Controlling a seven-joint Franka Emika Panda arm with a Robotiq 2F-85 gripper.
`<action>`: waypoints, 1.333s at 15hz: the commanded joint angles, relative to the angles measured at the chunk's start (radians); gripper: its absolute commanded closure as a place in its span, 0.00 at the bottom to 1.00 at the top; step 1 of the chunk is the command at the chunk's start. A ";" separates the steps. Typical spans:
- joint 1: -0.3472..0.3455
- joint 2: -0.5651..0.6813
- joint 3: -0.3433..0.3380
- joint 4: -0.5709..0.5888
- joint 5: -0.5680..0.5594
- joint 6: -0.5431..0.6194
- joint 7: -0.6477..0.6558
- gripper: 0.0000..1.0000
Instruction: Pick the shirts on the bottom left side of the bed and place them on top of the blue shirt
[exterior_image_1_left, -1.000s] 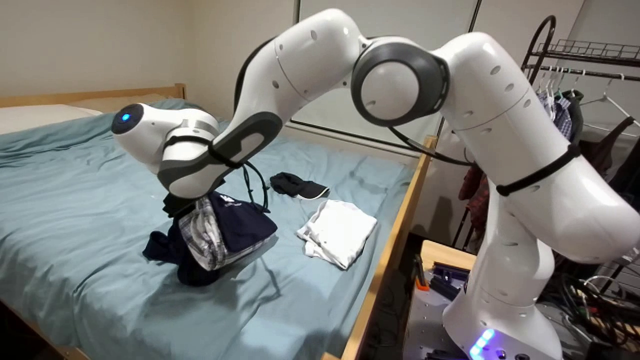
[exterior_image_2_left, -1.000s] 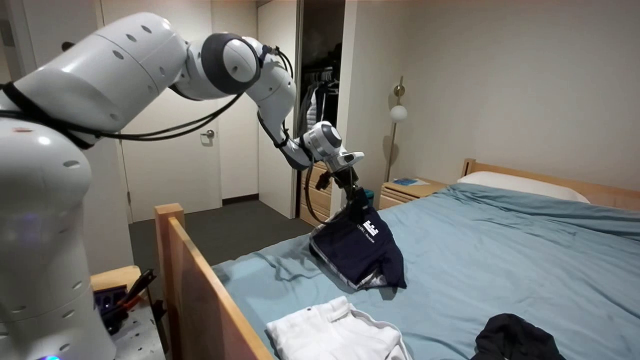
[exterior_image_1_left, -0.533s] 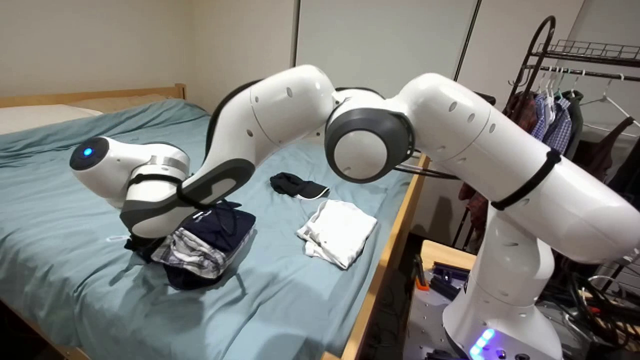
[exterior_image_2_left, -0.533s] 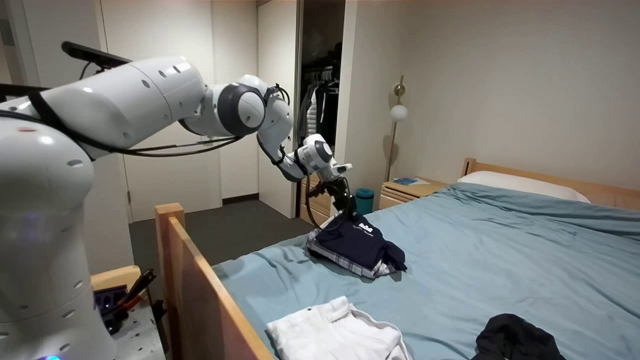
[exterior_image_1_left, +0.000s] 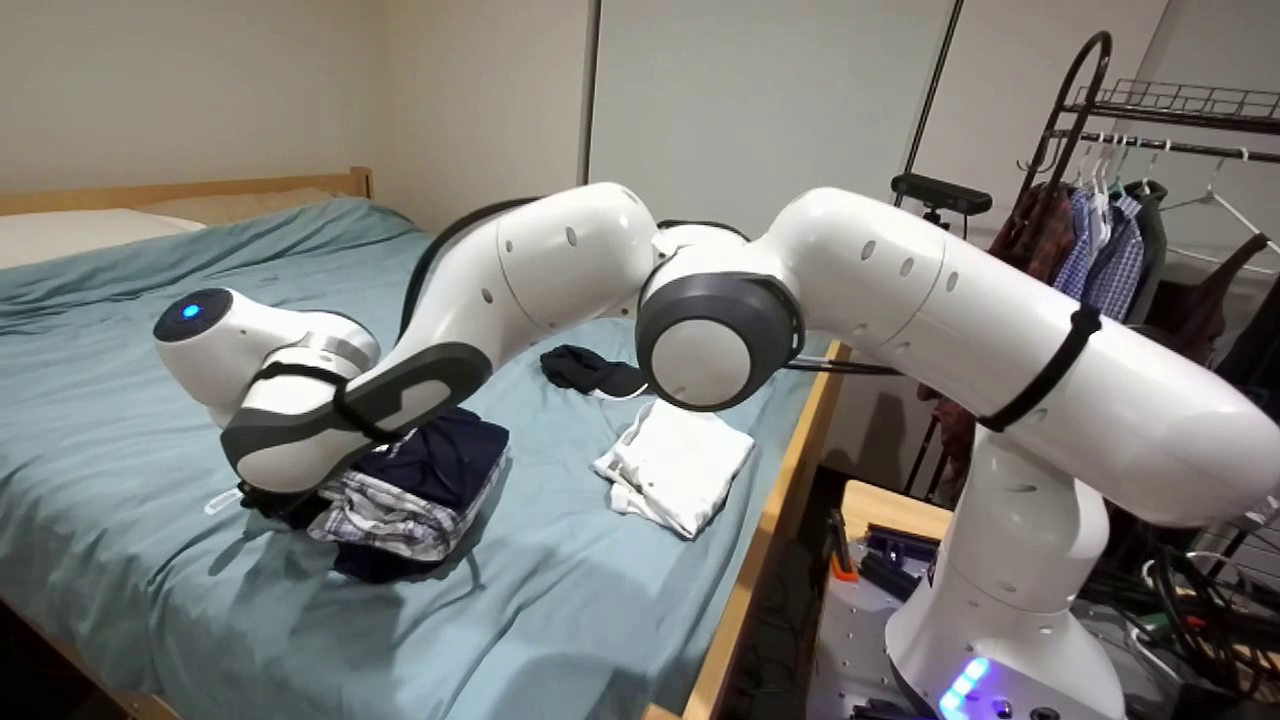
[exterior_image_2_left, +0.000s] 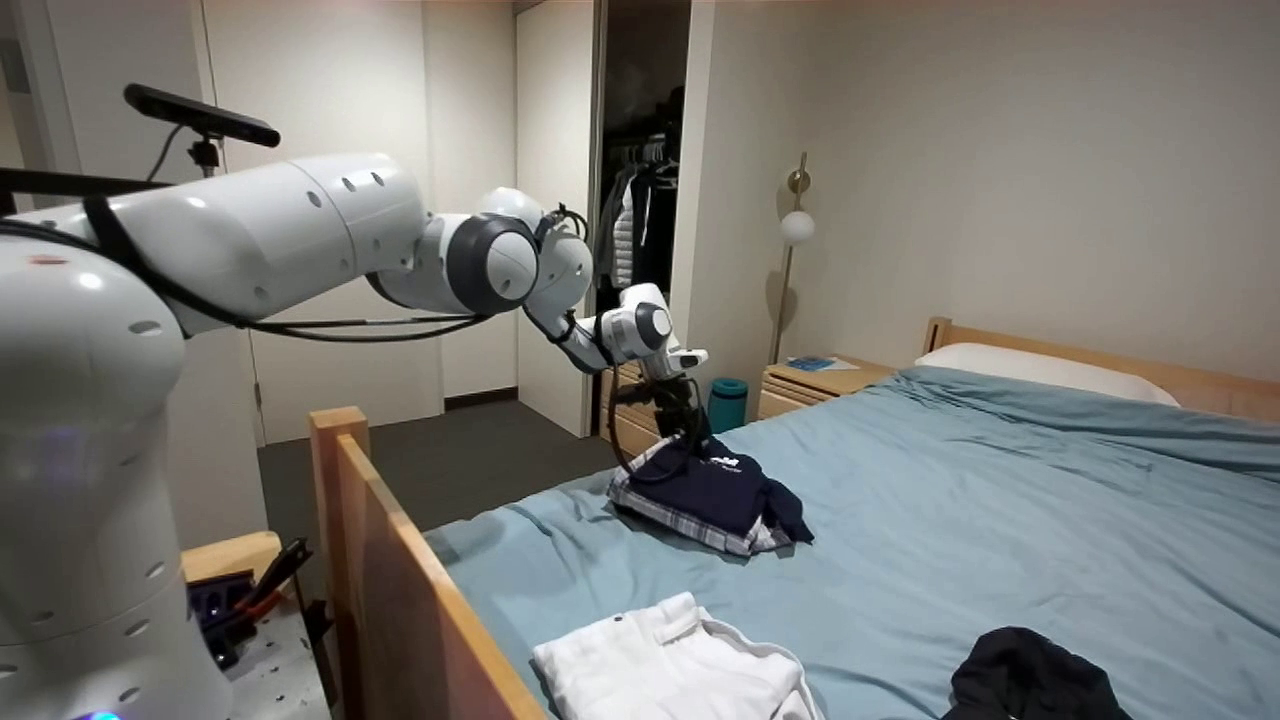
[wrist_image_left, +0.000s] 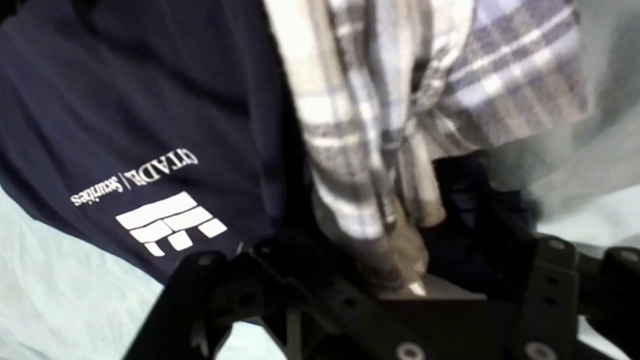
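Observation:
On the bed (exterior_image_1_left: 110, 430) lies a folded stack of shirts, in both exterior views. Its top is a navy shirt (exterior_image_2_left: 715, 495) with white print. A plaid shirt (wrist_image_left: 350, 130) is beneath it, and dark navy cloth (exterior_image_1_left: 375, 565) sticks out at the bottom. Which navy piece is the blue shirt I cannot tell. My gripper (wrist_image_left: 400, 225) points down at the stack's far edge. Its jaws stand wide apart around the plaid shirt's folded edge, with a gap showing on one side. The fingertips are lost in dark cloth; in an exterior view the arm hides most of the gripper.
A folded white garment (exterior_image_1_left: 675, 465) and a black cap (exterior_image_1_left: 595, 372) lie on the bed, both apart from the stack. The wooden footboard (exterior_image_2_left: 430, 580) rises between the robot base and the mattress. A nightstand (exterior_image_2_left: 830, 375) stands by the far wall.
My arm has come down. The stack, which hung tilted from the gripper a second ago, now rests flatter on the bed. The white garment and the cap have stayed put.

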 joint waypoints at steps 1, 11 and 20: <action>-0.027 -0.001 0.079 0.043 0.028 0.006 -0.173 0.00; -0.036 -0.200 0.146 -0.013 0.046 -0.325 -0.343 0.00; -0.129 -0.567 0.192 -0.297 0.146 -0.572 -0.395 0.00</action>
